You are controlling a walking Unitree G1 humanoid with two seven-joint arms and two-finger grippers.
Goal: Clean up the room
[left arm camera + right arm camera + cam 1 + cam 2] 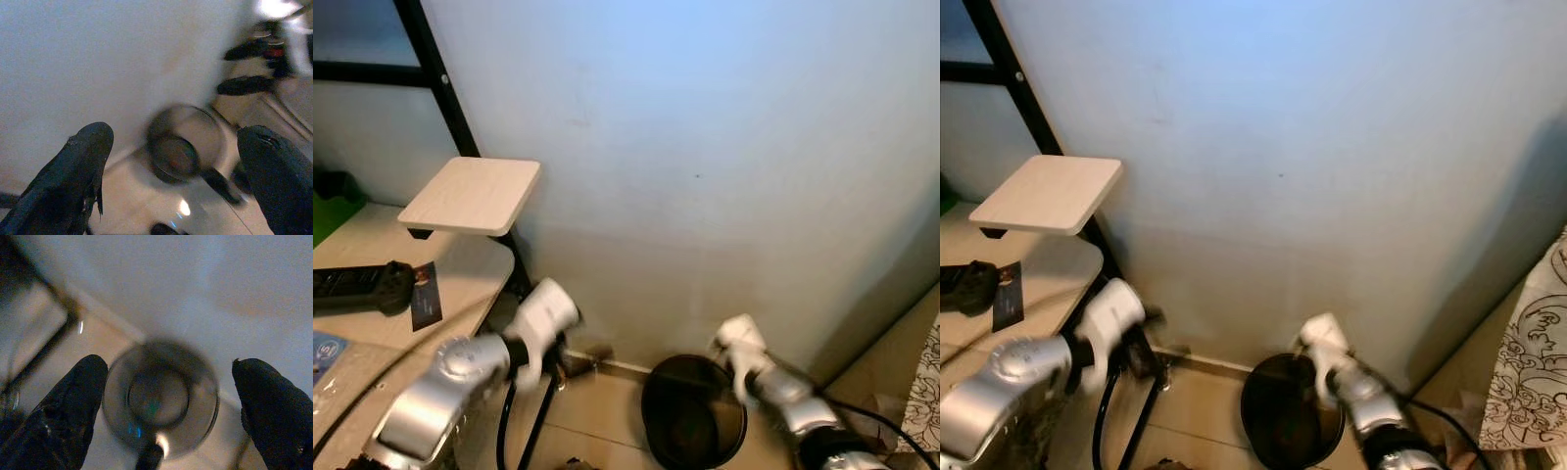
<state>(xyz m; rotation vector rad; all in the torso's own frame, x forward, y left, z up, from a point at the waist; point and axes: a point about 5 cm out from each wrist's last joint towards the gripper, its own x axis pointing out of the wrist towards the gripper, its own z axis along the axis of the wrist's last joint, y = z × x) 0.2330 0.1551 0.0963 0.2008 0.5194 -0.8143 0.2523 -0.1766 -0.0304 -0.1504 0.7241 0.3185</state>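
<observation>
- One round black bin (693,411) is standing on the tiled floor (597,411), close against the foot of the pale wall (705,147); its inside is looking dark and blurred, contents cannot be told.
- Right gripper (166,396) is hanging over the bin mouth, its two fingers (73,401) standing wide apart with nothing between them.
- Left gripper (171,161) is pointing toward the same bin from the side, fingers (78,161) likewise spread and gripping nothing.
- One light wooden desk (460,284) is sitting at the robot's left; one small square board (472,194) is resting raised above its far corner.
- One black power strip (362,287) and one dark card (426,296) are lying near the desk's right edge.
- Black cables (524,421) are hanging beside the desk's edge, down to the floor.
- Bare floor is lying between desk edge and bin.
</observation>
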